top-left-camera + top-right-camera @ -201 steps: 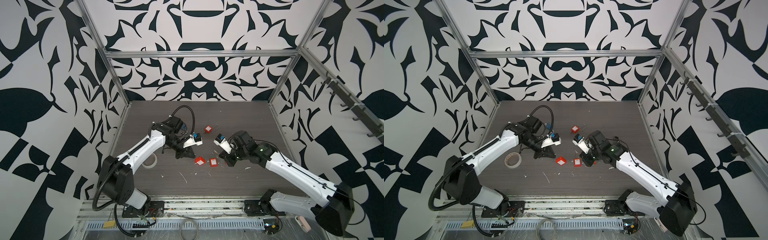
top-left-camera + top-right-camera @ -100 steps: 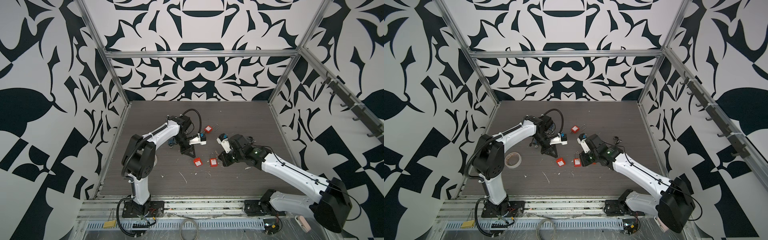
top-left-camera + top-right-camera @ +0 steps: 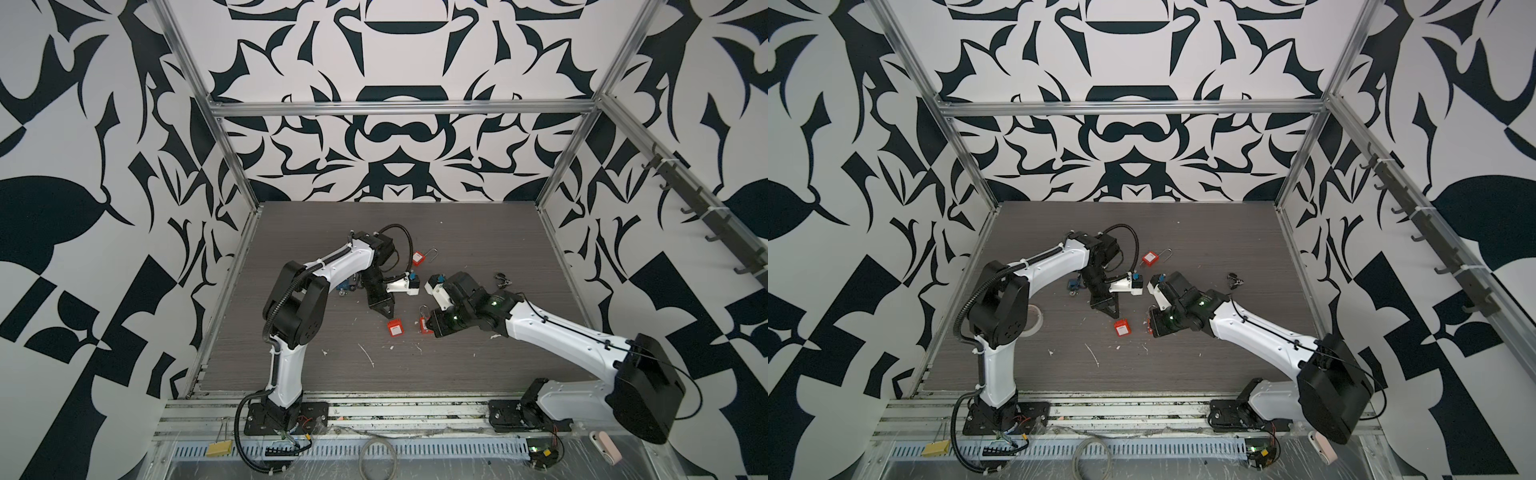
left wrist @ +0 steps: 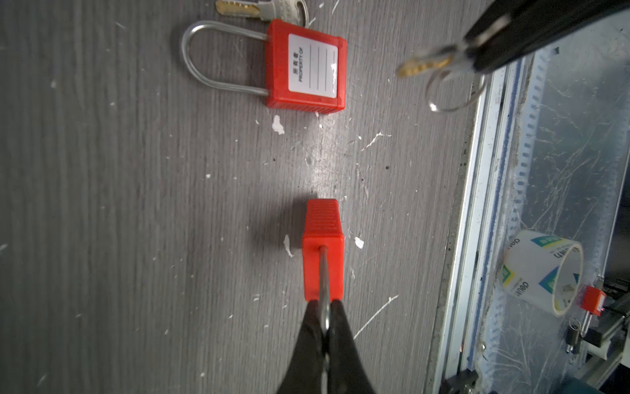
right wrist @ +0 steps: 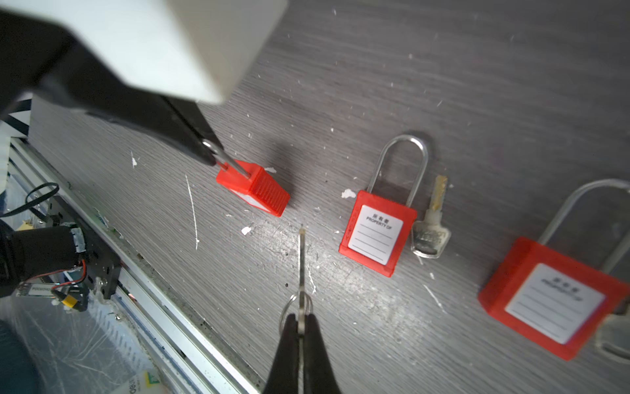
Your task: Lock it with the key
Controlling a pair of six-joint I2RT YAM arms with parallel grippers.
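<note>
Left wrist view: left gripper (image 4: pixel 325 308) clenched on the shackle (image 4: pixel 323 273) of a red padlock (image 4: pixel 323 227), body tilted over the worktop (image 4: pixel 136 204) middle. Right gripper (image 5: pixel 300 322) pinches the key (image 5: pixel 301 266), tip near that padlock, not touching.

Red padlock (image 4: pixel 323 252) tilted, shackle in left claw (image 4: pixel 325 317); brass-tipped key (image 5: pixel 301 266) in right claw (image 5: pixel 301 327), tip padlockward.

I see walls (image 3: pixel 395 54) covered in bold black-and-white leaf shapes, edged by an aluminium frame (image 3: pixel 399 109). The table (image 3: pixel 478 232) is dark grey wood grain, flecked with white specks. A rail of dark hooks (image 3: pixel 706 216) runs along the right-hand wall. The light is even and soft.
</note>
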